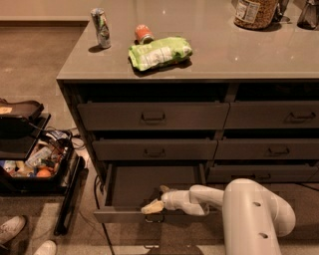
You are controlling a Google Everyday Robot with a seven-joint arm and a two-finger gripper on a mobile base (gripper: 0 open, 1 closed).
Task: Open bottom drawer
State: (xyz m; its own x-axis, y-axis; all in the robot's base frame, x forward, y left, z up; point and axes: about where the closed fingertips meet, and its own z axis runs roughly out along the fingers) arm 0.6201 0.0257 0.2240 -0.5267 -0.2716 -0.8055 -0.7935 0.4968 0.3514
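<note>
The bottom drawer (124,215) of the left stack stands pulled out from the cabinet, its grey-brown front low in the view and its inside showing. Its small dark handle (155,218) hangs at the middle of the front. My gripper (152,205), with pale fingertips, sits at the top edge of the drawer front, right above the handle. My white arm (249,209) reaches in from the lower right.
Two closed drawers (152,117) sit above it, and the right stack (271,149) is shut. On the countertop (209,55) lie a green bag (158,52), a can (101,28), a red can (143,34) and a jar (255,12). An open case (35,164) with items and shoes (12,229) are on the floor at left.
</note>
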